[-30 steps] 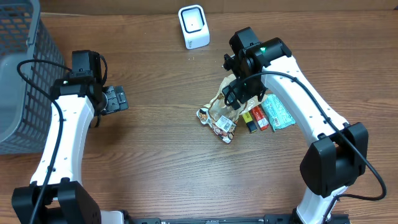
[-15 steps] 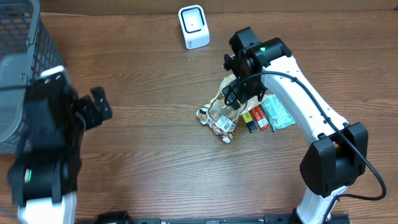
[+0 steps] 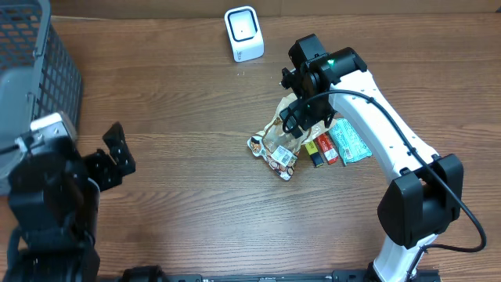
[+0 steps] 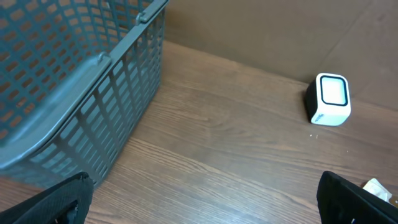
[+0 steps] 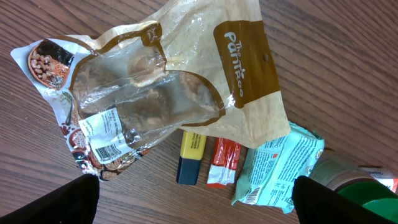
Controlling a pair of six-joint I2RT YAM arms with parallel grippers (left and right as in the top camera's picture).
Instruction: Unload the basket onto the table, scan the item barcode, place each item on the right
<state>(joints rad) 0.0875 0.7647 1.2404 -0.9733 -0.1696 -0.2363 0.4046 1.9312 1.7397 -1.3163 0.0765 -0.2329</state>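
Brown wood-grain worktop (image 3: 196, 196) beneath both arms. Right of centre on it, a clear snack bag (image 5: 168, 93) with a brown label, lying flat, white barcode sticker (image 5: 111, 144) face up near one corner. Directly above the bag, right hand (image 5: 196, 186), fingers spread wide, gripping nothing. Just beside the bag: yellow-and-blue pack (image 5: 189, 158), red sachet (image 5: 222, 163), teal packet (image 5: 280, 168). White scanner (image 3: 243, 33) at the far edge, well apart from bag and hand. Left hand (image 3: 117, 153) likewise wide and empty, near grey basket (image 3: 35, 86).
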